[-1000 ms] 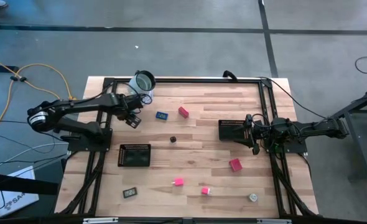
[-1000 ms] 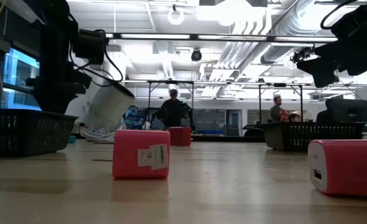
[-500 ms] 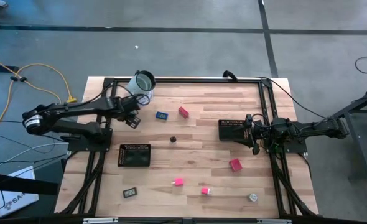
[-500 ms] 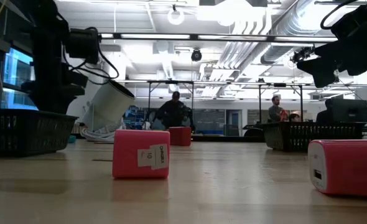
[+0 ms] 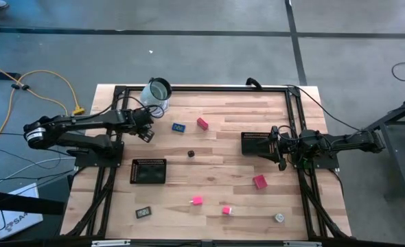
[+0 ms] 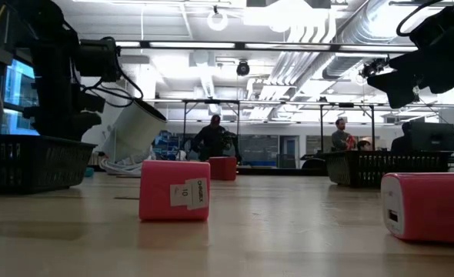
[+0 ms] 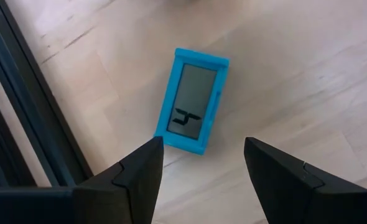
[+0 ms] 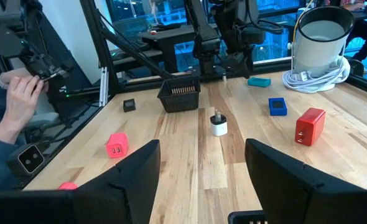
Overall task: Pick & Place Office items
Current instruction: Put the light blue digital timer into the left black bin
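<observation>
Your left claw [image 5: 146, 132] stood with its fingers partly open and held nothing; in its wrist view the blue block [image 7: 193, 100], a small item with a grey screen, lay flat on the bench [image 5: 223, 158] just ahead of the fingertips, untouched. Your right claw [image 5: 280, 146] hovered at the right side, fingers apart and empty, just beside the black mesh tray [image 5: 255, 143]. On the wooden bench a red block [image 5: 202, 123] lay near the blue one, a dark cube [image 5: 191, 154] sat mid-bench, and pink blocks [image 5: 259, 181] lay nearer the front edge with a black-framed rectangle [image 5: 143, 213] and a whitish round piece [image 5: 279, 217]. A second mesh tray [image 5: 149, 171] sat left of centre. Beyond the bench, the low view showed people [image 6: 215, 138] in a brightly lit workshop.
</observation>
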Available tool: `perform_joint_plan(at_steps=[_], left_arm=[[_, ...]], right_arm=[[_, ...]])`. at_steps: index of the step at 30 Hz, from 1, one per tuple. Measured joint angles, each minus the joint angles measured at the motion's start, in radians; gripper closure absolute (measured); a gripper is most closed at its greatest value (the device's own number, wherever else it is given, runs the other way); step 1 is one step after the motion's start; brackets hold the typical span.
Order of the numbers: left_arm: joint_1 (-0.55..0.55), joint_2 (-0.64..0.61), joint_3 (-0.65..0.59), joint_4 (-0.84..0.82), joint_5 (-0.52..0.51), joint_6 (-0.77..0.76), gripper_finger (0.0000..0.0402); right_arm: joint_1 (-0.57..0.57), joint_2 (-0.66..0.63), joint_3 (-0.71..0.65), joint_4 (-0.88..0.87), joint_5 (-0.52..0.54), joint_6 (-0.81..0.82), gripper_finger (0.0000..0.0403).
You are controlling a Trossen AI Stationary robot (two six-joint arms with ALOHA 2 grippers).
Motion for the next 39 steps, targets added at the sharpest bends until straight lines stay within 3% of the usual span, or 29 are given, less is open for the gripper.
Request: perform_joint_plan(at_steps=[14, 23, 33, 39], left_arm=[[0.010, 0.000, 0.000, 0.000, 0.001, 0.033, 0.0186], [0.045, 0.000, -0.049, 0.095, 0.004, 0.115, 0.0184], [0.072, 0.000, -0.050, 0.097, 0.007, 0.139, 0.0132], [0.072, 0.000, -0.051, 0.100, 0.007, 0.160, 0.0128]], right_arm=[[0.000, 0.000, 0.000, 0.000, 0.000, 0.000, 0.0180], [0.000, 0.000, 0.000, 0.000, 0.000, 0.000, 0.0180], [0.000, 0.000, 0.000, 0.000, 0.000, 0.000, 0.0180], [0.000, 0.000, 0.000, 0.000, 0.000, 0.000, 0.0180]])
